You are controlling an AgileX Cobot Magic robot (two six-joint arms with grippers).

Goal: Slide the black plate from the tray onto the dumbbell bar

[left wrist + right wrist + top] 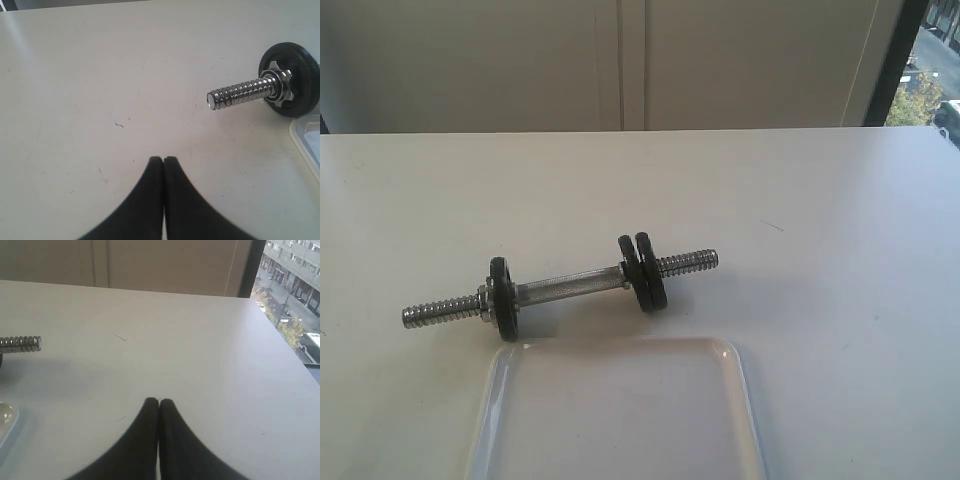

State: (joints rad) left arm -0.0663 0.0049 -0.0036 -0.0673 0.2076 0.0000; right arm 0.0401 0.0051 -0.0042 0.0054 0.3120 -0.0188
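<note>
Noted: L pincer (163,159) & R pincer (159,401) both closed, empty, over white tabletop (820,220); small round black iron plate (653,285) on chrome dumbbell bar (570,284), against matching disc (627,258), clear plastic tray (620,343) just beside.

Nothing legible is showing in any view: no text, label, brand, number or sign is reading out on the bar (570,285), the plates (645,272), the tray (620,420) or the table (820,200)
</note>
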